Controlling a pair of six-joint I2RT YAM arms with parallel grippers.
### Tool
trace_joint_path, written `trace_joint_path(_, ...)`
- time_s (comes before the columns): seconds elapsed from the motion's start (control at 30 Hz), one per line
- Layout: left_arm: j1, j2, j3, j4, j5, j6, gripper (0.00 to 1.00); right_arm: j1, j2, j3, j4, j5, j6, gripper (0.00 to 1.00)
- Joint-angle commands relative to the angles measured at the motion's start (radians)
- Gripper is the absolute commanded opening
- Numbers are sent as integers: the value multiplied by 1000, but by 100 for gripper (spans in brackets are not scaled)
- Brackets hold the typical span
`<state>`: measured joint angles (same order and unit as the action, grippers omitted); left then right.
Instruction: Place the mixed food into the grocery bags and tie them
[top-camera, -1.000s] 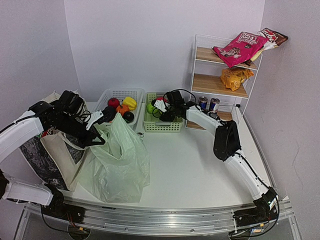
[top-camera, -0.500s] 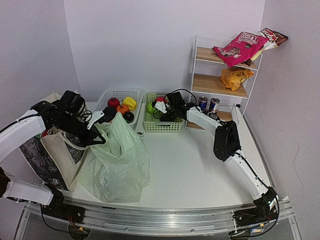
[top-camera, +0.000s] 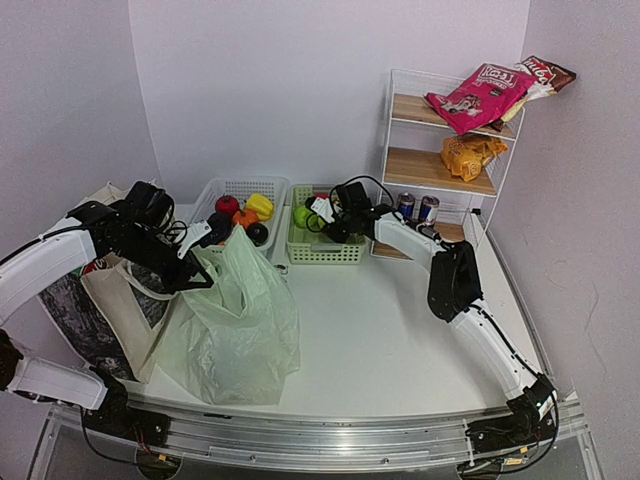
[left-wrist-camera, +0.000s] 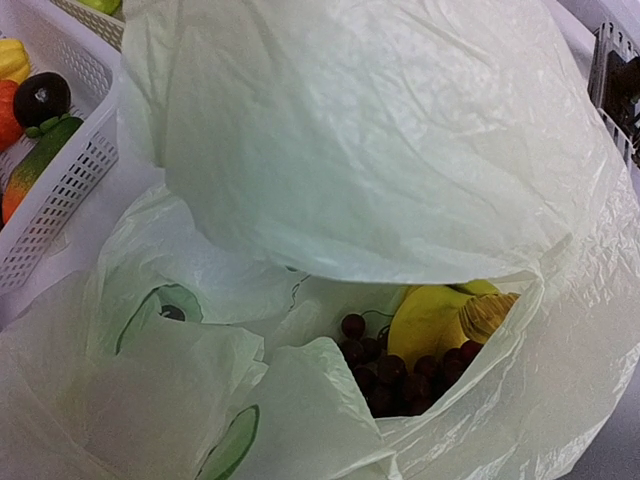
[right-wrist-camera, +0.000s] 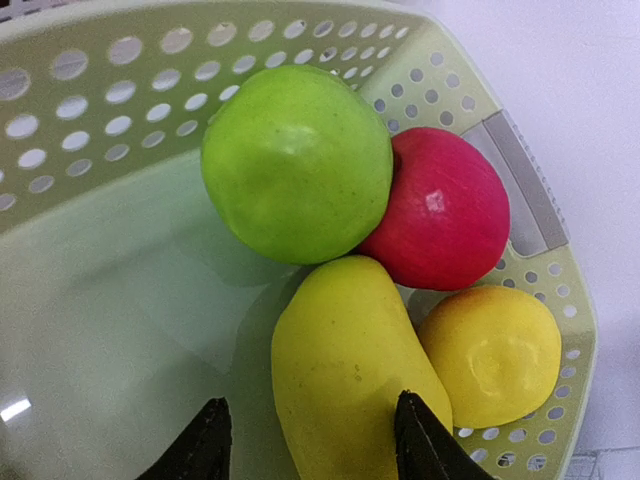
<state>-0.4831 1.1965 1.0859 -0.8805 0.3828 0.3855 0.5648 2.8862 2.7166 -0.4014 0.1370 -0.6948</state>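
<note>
**Target:** long yellow fruit (right-wrist-camera: 345, 380), lying flat on the floor of the green basket (right-wrist-camera: 120, 70), in the corner by its grey handle. Touching a green apple (right-wrist-camera: 295, 160) at the narrow end and a red apple (right-wrist-camera: 440, 210) along one flank, with a small round yellow fruit (right-wrist-camera: 495, 350) pressed against the broad half.

**Orientation:** long axis running from the green apple back toward the wrist camera. Narrow end pointing at the green apple, broad end lying between the fingertips.

**Right pincer** (right-wrist-camera: 312, 445): partly open above the green basket, straddling the broad half. One tip at the flank on the round-fruit side, the other apart from the skin. Nothing gripped yet.

**Procedure:**
1. Close across the short width, square to the long axis.
2. Seat both tips at the widest part. Likely to squirt toward the narrow end if pinched nearer the taper.
3. Keep the outer tip from wedging against the small round yellow fruit.
4. Squeeze gently, then lift straight up past the wall of the green basket.

**Destination:** plastic bag (top-camera: 240, 320), standing on the tabletop (top-camera: 380, 330) just front-left of the green basket. Already holding grapes (left-wrist-camera: 385, 365) and a banana (left-wrist-camera: 430, 320).

**Left pincer** (top-camera: 199, 279): closed on the bag's rim, holding the mouth up.
</note>
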Motion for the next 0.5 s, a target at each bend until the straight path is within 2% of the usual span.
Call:
trace_joint_path(0.0,6,-8,29,19,-2,3,0,-21,-25,-96,-258,-129,101,47)
trace_joint_path(0.13,7,-16,24,20,-2,3,0,9,-117,-168,-264,-220,118,49)
trace_joint_path(0.3,8,-23,19,20,2,4,0,16,-194,-156,-261,-367,227,55)
trace_joint_path(0.47,9,-28,11,20,8,6,0,13,-201,-77,-210,-340,312,61)
